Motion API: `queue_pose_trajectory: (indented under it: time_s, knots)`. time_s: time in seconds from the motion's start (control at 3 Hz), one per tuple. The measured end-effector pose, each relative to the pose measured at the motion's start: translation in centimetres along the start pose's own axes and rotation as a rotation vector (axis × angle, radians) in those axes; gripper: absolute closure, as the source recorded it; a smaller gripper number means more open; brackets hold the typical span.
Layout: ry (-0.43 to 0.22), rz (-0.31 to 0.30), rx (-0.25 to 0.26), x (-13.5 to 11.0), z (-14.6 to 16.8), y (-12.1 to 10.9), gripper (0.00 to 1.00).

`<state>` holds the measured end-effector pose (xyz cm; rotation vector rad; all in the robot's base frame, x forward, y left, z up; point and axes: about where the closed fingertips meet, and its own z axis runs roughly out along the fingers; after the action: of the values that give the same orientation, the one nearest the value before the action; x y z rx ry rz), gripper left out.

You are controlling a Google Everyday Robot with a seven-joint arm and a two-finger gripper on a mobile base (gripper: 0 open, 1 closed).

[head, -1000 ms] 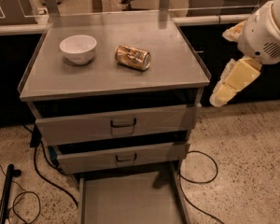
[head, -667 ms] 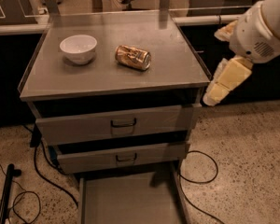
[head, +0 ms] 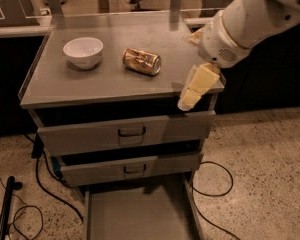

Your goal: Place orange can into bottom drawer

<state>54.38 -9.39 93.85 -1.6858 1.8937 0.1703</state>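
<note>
- Floor, far left: a black pole (head: 6, 204) and loose cables (head: 27, 215) lie beside the cabinet.
- Worktop (head: 115, 86), left part: a white bowl (head: 83, 51) stands upright.
- Worktop, centre: the orange can (head: 141, 61) lies on its side just right of the bowl and apart from it. It has pale label markings; no brand or writing is legible.
- Cabinet front: the two upper drawers (head: 131, 132) are pushed in. The bottom drawer (head: 137, 216) is pulled out, with its grey floor exposed.
- Right front corner of the worktop: the gripper (head: 186, 103) hangs tip-down from the white arm (head: 250, 19), well apart from the can. Its jaws are wide open with nothing between them.
</note>
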Motion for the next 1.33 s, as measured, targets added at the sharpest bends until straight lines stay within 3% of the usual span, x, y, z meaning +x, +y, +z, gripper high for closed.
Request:
queue_pose_trajectory:
  time_s: [0.33,0.67,1.33]
  knots:
    - [-0.014,0.001,-0.012,-0.9,2.4,-0.8,0.00]
    - [-0.040,0.028,-0.015,-1.9,6.9,-3.6,0.00]
    - [-0.042,0.006,-0.020,-2.6,7.8,-4.0,0.00]
